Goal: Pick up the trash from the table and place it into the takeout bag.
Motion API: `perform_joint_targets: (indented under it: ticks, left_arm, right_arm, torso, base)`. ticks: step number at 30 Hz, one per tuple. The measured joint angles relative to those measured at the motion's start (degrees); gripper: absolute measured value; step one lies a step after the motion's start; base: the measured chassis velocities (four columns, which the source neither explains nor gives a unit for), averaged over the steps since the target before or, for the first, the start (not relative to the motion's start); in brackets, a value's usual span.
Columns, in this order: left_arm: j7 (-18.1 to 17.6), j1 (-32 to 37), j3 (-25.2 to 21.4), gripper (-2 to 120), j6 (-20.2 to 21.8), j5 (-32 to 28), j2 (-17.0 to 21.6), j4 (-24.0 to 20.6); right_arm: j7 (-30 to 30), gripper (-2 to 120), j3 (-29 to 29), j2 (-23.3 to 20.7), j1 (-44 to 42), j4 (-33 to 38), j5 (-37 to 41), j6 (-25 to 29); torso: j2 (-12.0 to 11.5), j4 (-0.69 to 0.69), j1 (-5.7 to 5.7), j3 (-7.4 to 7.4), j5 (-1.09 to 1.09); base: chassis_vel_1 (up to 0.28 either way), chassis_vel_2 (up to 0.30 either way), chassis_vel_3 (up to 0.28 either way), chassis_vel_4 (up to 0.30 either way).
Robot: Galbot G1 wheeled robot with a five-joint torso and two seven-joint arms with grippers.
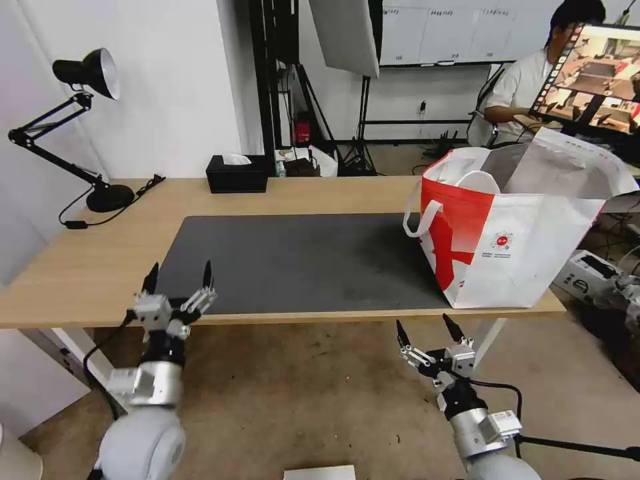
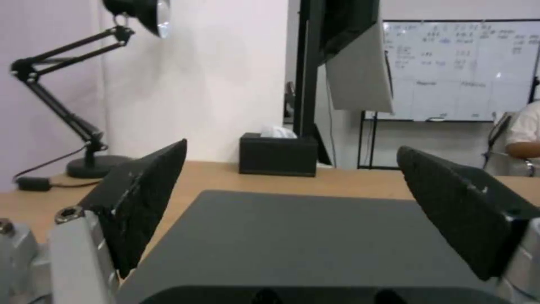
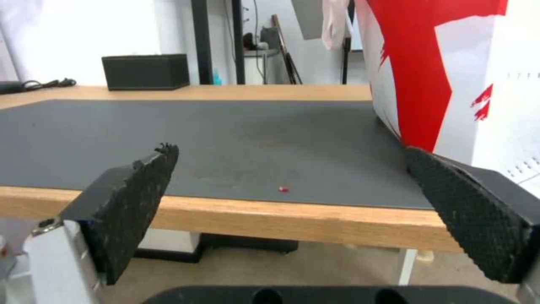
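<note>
Both grippers: your left gripper [image 1: 179, 279] and right gripper [image 1: 428, 331] hang spread, holding nothing.
Counter [image 1: 80, 267]: no trash on it.
Takeout bag [image 1: 527, 247]: upright; contents hidden.
Progress: looks finished.

- The right gripper [image 3: 292, 185] hangs in front of the table's [image 3: 292, 219] near edge, its two black textured fingers [image 3: 132, 202] spread wide with nothing between them.
- A dark grey mat [image 3: 197, 139] covers most of the light-wood top.
- One tiny red scrap [image 3: 283, 189] lies on the mat close to the near edge (too small to tell what it is).
- The takeout bag [image 3: 450, 71] stands upright on the mat, red and white panels facing the camera, just beyond one finger.
- A black tissue box [image 3: 145, 71] sits on the far wood strip, well apart from the bag.
- A black cable [image 3: 33, 84] lies at the far corner.
</note>
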Motion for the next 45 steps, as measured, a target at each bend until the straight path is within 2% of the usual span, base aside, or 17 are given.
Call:
perform_joint_targets:
  ticks: [7,10,16,31,45]
  left_arm:
    - [0.0,3.1,-1.4,100,-1.8,2.2,-3.3,-0.4]
    - [1.1,6.6,-2.1,100,-3.4,3.4,-5.3,-0.8]
    - [2.3,10.1,-2.8,100,-4.2,4.7,-6.3,-1.2]
    - [6.1,12.9,-4.1,100,-3.9,2.6,-6.7,-1.1]
    - [7.7,13.9,-4.1,100,-3.5,2.3,-5.4,-0.5]
  right_arm:
    - [0.0,100,0.0,0.0,0.0,0.0,0.0,0.0]
    - [0.0,100,0.0,0.0,0.0,0.0,0.0,0.0]
    - [0.0,100,0.0,0.0,0.0,0.0,0.0,0.0]
    - [0.0,100,0.0,0.0,0.0,0.0,0.0,0.0]
    - [0.0,100,0.0,0.0,0.0,0.0,0.0,0.0]
  torso:
    - [0.0,-0.01,0.01,0.00,0.00]
    - [0.0,0.00,0.00,0.00,0.00]
    - [0.0,0.00,0.00,0.00,0.00]
    - [0.0,0.00,0.00,0.00,-0.01]
    - [0.0,0.00,0.01,0.00,0.00]
  base:
    - [0.000,0.000,0.000,0.000]
    - [0.000,0.000,0.000,0.000]
    - [0.000,0.000,0.000,0.000]
    - [0.000,0.000,0.000,0.000]
    - [0.000,0.000,0.000,0.000]
